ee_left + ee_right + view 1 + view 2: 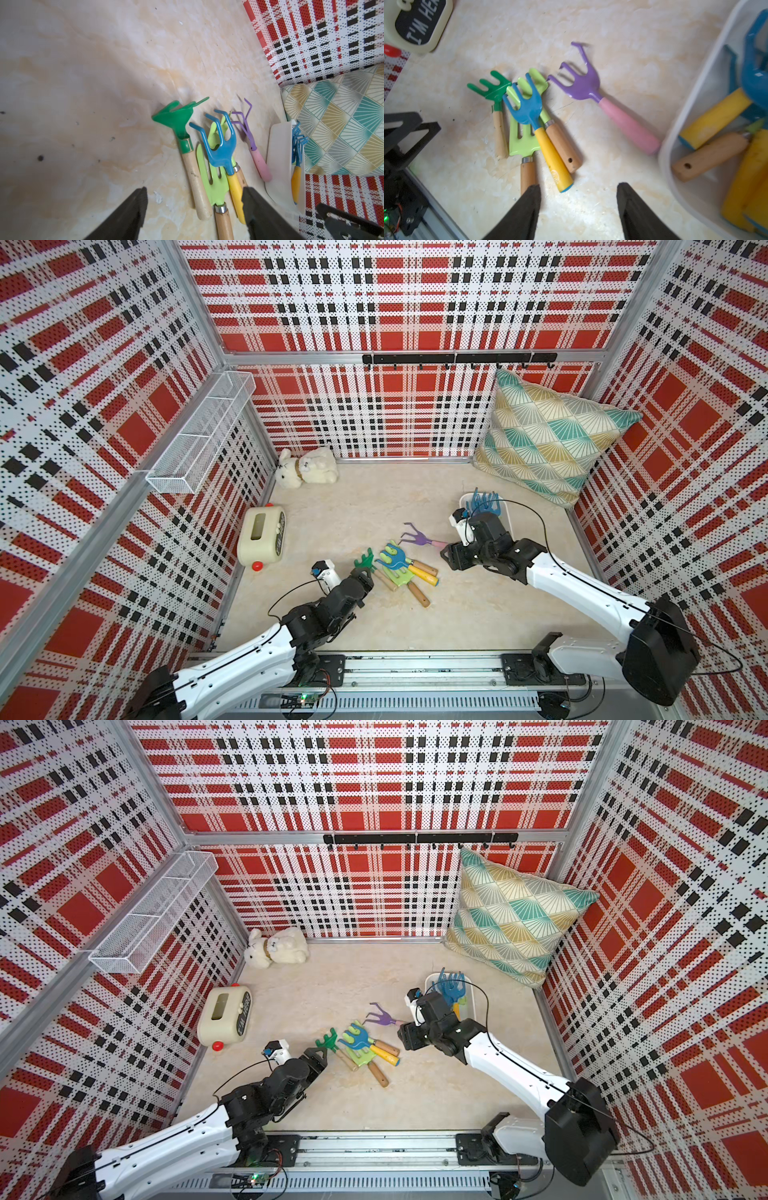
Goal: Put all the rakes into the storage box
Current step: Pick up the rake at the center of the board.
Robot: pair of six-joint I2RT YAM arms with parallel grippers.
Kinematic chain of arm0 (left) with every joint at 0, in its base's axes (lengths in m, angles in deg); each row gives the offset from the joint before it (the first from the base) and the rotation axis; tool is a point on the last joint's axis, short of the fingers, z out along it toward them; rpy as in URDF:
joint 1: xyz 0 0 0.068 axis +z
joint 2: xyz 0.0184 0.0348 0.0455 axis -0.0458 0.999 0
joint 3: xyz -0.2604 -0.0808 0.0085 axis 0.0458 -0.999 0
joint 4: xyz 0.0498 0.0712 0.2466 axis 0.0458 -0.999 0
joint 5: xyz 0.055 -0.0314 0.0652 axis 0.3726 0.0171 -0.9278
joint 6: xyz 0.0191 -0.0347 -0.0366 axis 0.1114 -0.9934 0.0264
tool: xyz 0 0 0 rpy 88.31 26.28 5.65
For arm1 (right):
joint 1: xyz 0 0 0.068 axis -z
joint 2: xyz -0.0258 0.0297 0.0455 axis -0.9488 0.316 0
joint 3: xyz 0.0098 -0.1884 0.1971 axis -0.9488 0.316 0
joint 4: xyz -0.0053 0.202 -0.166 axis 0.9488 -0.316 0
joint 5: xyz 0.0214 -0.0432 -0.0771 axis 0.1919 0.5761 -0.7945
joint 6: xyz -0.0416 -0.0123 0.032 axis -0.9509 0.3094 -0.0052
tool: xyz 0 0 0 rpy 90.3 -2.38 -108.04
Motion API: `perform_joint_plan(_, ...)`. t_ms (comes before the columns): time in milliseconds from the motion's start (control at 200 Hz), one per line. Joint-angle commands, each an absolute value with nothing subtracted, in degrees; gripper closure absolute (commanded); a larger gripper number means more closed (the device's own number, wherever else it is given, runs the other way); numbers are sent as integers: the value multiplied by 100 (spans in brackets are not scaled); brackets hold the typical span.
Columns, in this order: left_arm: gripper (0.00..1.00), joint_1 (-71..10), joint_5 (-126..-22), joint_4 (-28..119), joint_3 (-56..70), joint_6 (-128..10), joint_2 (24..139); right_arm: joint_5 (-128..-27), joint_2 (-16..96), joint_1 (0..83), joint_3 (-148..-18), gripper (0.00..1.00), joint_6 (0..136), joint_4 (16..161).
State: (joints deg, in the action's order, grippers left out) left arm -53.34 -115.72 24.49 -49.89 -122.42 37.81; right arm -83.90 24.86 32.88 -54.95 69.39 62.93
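Observation:
Several toy rakes lie in a loose pile on the marble floor: a green rake, a blue rake with a yellow handle and a light green fork. A purple rake with a pink handle lies apart, its handle end close to the white storage box, which holds other blue and yellow tools. My left gripper is open and is held above the floor, just left of the green rake. My right gripper is open with nothing in it, near the pink handle.
A cream box with a slot and red knob stands at the left wall. A plush dog lies in the back left corner, and a patterned pillow leans at the back right behind the storage box. A wire-mesh basket hangs on the left wall.

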Motion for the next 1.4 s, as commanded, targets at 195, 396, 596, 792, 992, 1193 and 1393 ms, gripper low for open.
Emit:
perform_joint_plan(195, 25, -4368, -11261, 2630, -5271, -11754, 3813, -9428, 3520, 2379, -5583, 47, 7002, 6239)
perform_joint_plan(396, 27, -3990, -10959, 2829, -5491, -11550, 3670, -9838, 4269, 2008, -5928, 51, 6999, 6191)
perform_joint_plan(596, 27, -3937, -10932, 2832, -5555, -11522, 3621, -9898, 4804, 1863, -6166, 55, 7009, 6252)
perform_joint_plan(792, 27, -3920, -10936, 2841, -5559, -11510, 3621, -9838, 5206, 1708, -6327, 55, 7053, 6348)
perform_joint_plan(992, 28, -3919, -10940, 2840, -5511, -11456, 3581, -10093, 5263, 1530, -6532, 74, 7134, 6190)
perform_joint_plan(1193, 29, -3919, -10975, 2747, -5428, -11408, 3433, -10293, 4611, 1525, -6460, 88, 7312, 6215)
perform_joint_plan(1393, 29, -3945, -11054, 2648, -5361, -11401, 3287, -10362, 3805, 1706, -6149, 99, 7558, 6510)
